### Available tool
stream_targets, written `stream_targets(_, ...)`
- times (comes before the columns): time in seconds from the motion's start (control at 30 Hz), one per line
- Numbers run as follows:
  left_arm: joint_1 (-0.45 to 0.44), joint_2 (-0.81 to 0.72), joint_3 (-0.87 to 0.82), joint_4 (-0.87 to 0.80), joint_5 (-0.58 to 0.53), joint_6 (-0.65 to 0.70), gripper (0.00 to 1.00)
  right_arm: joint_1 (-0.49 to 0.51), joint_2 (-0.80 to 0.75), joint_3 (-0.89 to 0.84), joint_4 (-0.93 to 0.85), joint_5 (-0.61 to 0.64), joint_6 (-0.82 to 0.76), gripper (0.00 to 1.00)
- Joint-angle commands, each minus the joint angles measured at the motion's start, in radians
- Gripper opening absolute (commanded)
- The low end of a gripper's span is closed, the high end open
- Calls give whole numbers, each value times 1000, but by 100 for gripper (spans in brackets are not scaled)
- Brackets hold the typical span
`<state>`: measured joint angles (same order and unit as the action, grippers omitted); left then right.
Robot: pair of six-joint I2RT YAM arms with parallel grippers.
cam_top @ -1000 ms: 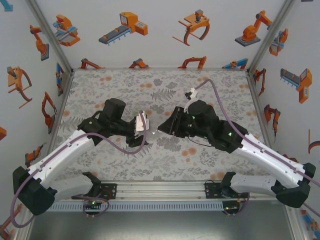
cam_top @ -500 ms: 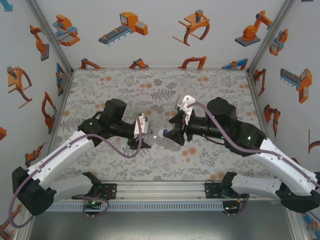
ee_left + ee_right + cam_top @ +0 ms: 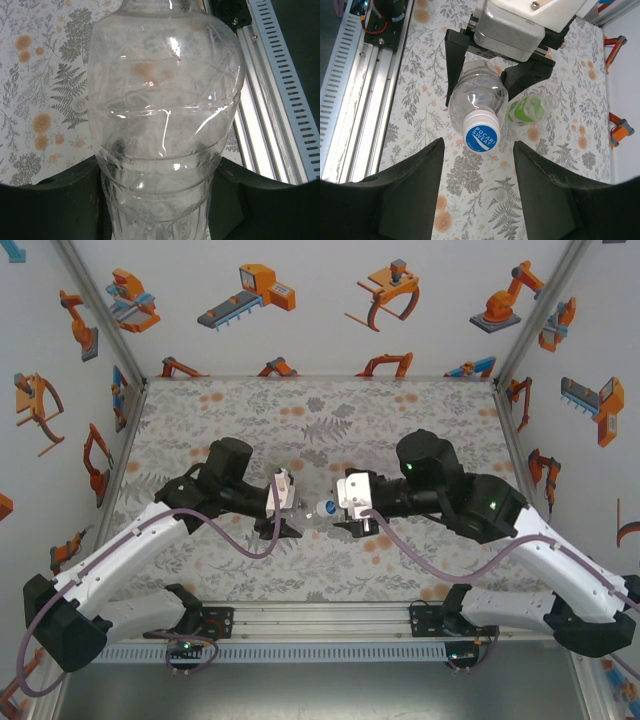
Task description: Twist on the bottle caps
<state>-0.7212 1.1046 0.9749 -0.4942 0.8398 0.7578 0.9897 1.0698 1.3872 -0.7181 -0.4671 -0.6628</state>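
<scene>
My left gripper is shut on a clear bottle, holding it level above the table with its neck toward the right arm. The black fingers press on both sides of the bottle's body. A white cap with a blue Pocari Sweat top sits on the bottle's neck and is also seen from above. My right gripper faces the cap head on, open, its fingers apart from it on either side and nothing between them. A green-labelled bottle lies on the table beyond.
The floral tablecloth covers the table. An aluminium rail with the arm bases runs along the near edge. White walls with orange robot prints close in the sides and back.
The right wrist has rolled, swinging its camera housing from the far side round to the top, and its jaws have come apart off the cap. The left arm and the bottle have stayed put.
</scene>
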Motion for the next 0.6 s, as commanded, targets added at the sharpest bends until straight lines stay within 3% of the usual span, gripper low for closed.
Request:
stream_targets(0.0,-4,-15,30,-19,47,26,0,1,10,13,7,-46,-44,50)
stream_targets(0.57,-3,-26,31,-20,53,26,0,1,48,12,21,-42,-23,34)
